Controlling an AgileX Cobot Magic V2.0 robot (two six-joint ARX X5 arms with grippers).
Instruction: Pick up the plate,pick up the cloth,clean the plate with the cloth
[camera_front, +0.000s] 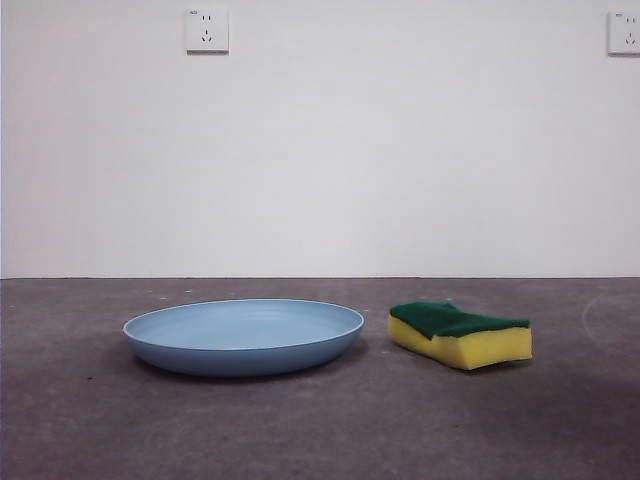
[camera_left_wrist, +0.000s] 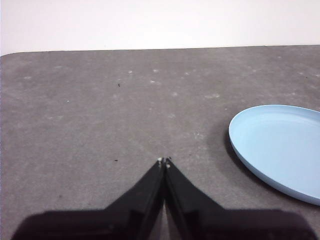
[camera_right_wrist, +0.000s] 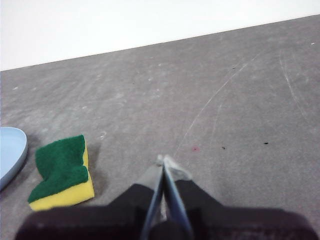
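Note:
The light-blue plate (camera_front: 243, 334) lies flat on the dark grey table, left of centre in the front view. Just to its right rests the cloth (camera_front: 461, 333), a yellow sponge block with its green scouring layer facing up. Neither arm shows in the front view. My left gripper (camera_left_wrist: 164, 161) is shut with nothing in it, hovering over bare table with the plate (camera_left_wrist: 280, 147) off to one side. My right gripper (camera_right_wrist: 163, 160) is also shut and empty, with the cloth (camera_right_wrist: 62, 172) a short way off and a sliver of the plate (camera_right_wrist: 10, 150) at the picture's edge.
A white wall with two power sockets (camera_front: 207, 30) stands behind the table (camera_front: 320, 430). Faint scratches and specks mark the tabletop in the right wrist view.

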